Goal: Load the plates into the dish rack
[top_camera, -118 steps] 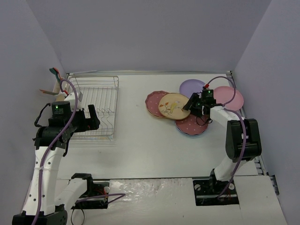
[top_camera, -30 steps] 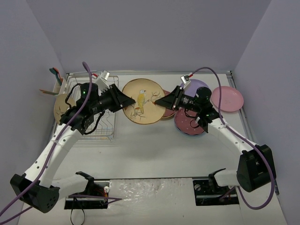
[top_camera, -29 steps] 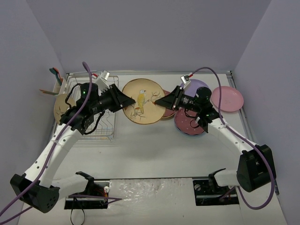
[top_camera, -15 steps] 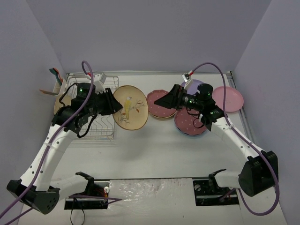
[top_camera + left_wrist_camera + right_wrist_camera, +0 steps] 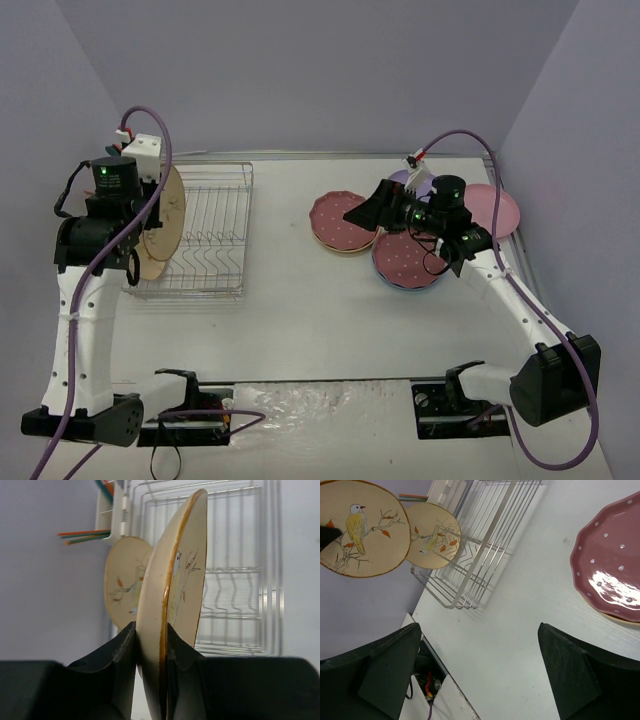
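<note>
One tan plate (upright) in left gripper, seemingly over rack.

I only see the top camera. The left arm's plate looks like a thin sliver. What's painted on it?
Observer: The right wrist camera sees the held plate face-on: a yellow bird on a branch.
Operator: Is it really being pinched?
Observer: Yes. In the left wrist camera, the left gripper clamps its rim from both sides.
Operator: And the other arm?
Observer: The right gripper is open, holding nothing, with its jaws spread wide above the table.
</note>
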Controlling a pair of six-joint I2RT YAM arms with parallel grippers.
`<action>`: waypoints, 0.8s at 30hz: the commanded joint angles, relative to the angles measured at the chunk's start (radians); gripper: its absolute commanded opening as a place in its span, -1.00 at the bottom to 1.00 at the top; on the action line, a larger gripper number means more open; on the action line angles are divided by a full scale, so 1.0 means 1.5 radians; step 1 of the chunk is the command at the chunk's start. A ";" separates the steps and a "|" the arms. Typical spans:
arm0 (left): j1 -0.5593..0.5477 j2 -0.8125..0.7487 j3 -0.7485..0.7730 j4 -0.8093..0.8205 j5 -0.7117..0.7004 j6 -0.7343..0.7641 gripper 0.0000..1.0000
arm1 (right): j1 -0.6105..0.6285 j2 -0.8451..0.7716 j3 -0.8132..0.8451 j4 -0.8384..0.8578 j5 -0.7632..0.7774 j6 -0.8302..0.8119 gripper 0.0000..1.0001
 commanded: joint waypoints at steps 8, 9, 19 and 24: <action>0.156 0.074 -0.038 0.184 -0.016 0.167 -1.00 | -0.017 -0.004 0.001 0.018 -0.020 -0.047 1.00; 0.160 0.083 -0.040 0.193 -0.012 0.171 -1.00 | -0.020 -0.005 -0.001 0.018 -0.021 -0.047 1.00; 0.199 0.143 -0.088 0.259 0.035 0.161 -1.00 | -0.036 -0.010 -0.012 0.013 -0.025 -0.050 1.00; 0.210 0.167 -0.120 0.283 0.059 0.149 -1.00 | -0.042 -0.009 -0.016 0.012 -0.024 -0.050 1.00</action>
